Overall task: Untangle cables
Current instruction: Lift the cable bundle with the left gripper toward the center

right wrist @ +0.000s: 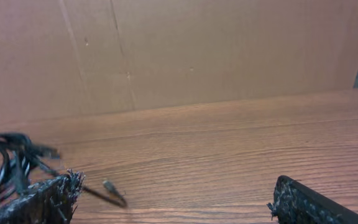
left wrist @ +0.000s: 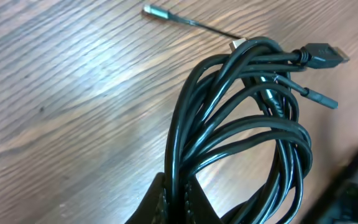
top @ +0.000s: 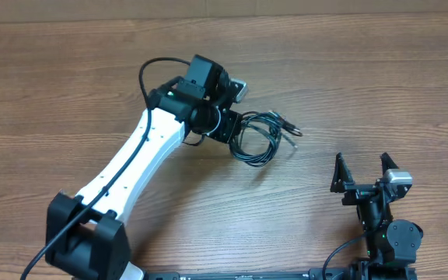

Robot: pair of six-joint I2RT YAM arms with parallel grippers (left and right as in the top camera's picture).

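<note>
The cables (top: 259,136) are a tangled bundle of thin black cords held above the wooden table, right of centre. In the left wrist view the bundle (left wrist: 241,130) loops upward, with a USB-like plug (left wrist: 325,55), a slim plug (left wrist: 319,98) and a silver-tipped end (left wrist: 157,12) sticking out. My left gripper (top: 230,128) (left wrist: 182,199) is shut on strands of the bundle at its left edge. My right gripper (top: 362,173) (right wrist: 173,199) is open and empty near the front right, well apart from the cables. Blurred cables (right wrist: 11,162) and a plug end (right wrist: 110,188) show at the left of the right wrist view.
The wooden table (top: 364,78) extends all round. A brown cardboard wall (right wrist: 197,50) stands along the far edge. The white left arm (top: 131,171) stretches diagonally from the front left.
</note>
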